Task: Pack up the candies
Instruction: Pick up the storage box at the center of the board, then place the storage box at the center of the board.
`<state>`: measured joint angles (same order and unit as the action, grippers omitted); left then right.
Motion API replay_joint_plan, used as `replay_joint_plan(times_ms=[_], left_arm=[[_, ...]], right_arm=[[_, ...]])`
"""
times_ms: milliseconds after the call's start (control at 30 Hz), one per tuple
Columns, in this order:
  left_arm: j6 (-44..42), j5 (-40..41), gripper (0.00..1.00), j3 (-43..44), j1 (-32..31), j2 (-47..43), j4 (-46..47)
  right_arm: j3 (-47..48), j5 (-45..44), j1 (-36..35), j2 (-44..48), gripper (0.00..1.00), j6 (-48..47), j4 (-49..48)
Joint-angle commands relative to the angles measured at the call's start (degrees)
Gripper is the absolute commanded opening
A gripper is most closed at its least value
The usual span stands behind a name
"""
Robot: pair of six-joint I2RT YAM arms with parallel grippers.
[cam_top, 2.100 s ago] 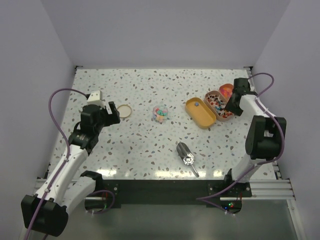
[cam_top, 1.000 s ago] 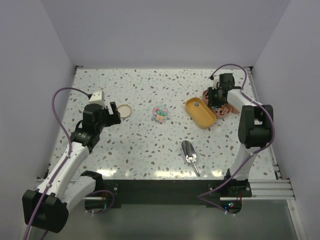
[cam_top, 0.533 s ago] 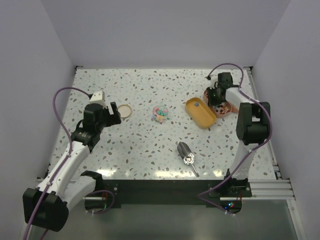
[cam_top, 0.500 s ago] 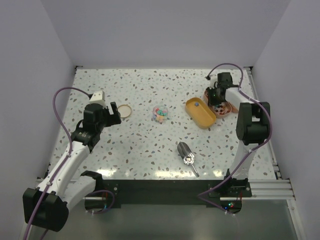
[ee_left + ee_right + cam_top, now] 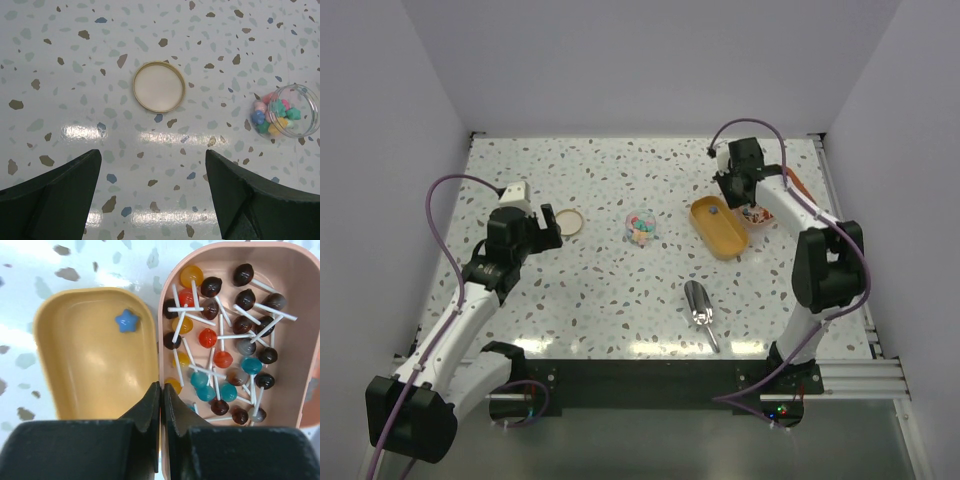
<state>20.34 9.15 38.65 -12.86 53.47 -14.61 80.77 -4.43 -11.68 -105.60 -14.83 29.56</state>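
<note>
Nearest to me is the scoop (image 5: pixel 698 305), lying loose on the table (image 5: pixel 75 40). If either arm swings low across there, I'd guess it gets clipped and skids off.

Next out, my left gripper (image 5: pixel 152 165) hovers with its jaws spread wide, nothing in them. The lid (image 5: pixel 159 86) lies flat just ahead of it. It's thin, so going for it probably means scraping the table or pushing it along instead of lifting it. To its right is the open jar (image 5: pixel 306 96), with the candies (image 5: pixel 272 114) piled inside. It looks like light clear plastic, so one careless bump and I reckon it tips and they roll everywhere.

Farthest out, my right gripper (image 5: pixel 161 395) has its jaws pressed together, with the pink tray's rim pinched between them. It hangs right at the seam where the yellow tray (image 5: pixel 95 380) meets the pink tray (image 5: pixel 287 410). Drop down like that and I'd likely hit the yellow tray's rim and shove or flip a tray.

One blue star (image 5: pixel 127 321) sits alone in the yellow tray. It's small on a slick curved floor, so it could squirt away from a pinch. The lollipops (image 5: pixel 222 359) in the pink tray have crossed sticks, so pulling one could drag out others.
</note>
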Motion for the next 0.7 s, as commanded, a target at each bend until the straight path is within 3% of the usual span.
replay_joint_plan(times_ms=[0,233,400,567,667], left_arm=[[-0.9,-0.6,0.9,0.2,-0.1,-0.4,2.2],[-0.6,-0.6,0.9,0.3,0.4,-0.3,2.2],[0.0,0.3,0.9,0.4,0.9,0.0,1.8],[1.5,3.7,0.9,1.2,1.6,0.7,0.0],[2.6,6.1,0.9,1.6,2.2,0.8,-1.5]], right_arm=[[1.9,-5.0,-3.8,8.8,0.0,-1.3,1.4],[2.4,-2.9,-18.1,13.5,0.0,3.4,6.6],[2.0,-2.5,-32.6,13.6,0.0,7.5,8.0],[1.1,0.3,-45.2,9.6,0.0,14.2,4.9],[0.6,2.4,-47.7,6.7,0.0,18.2,0.9]])
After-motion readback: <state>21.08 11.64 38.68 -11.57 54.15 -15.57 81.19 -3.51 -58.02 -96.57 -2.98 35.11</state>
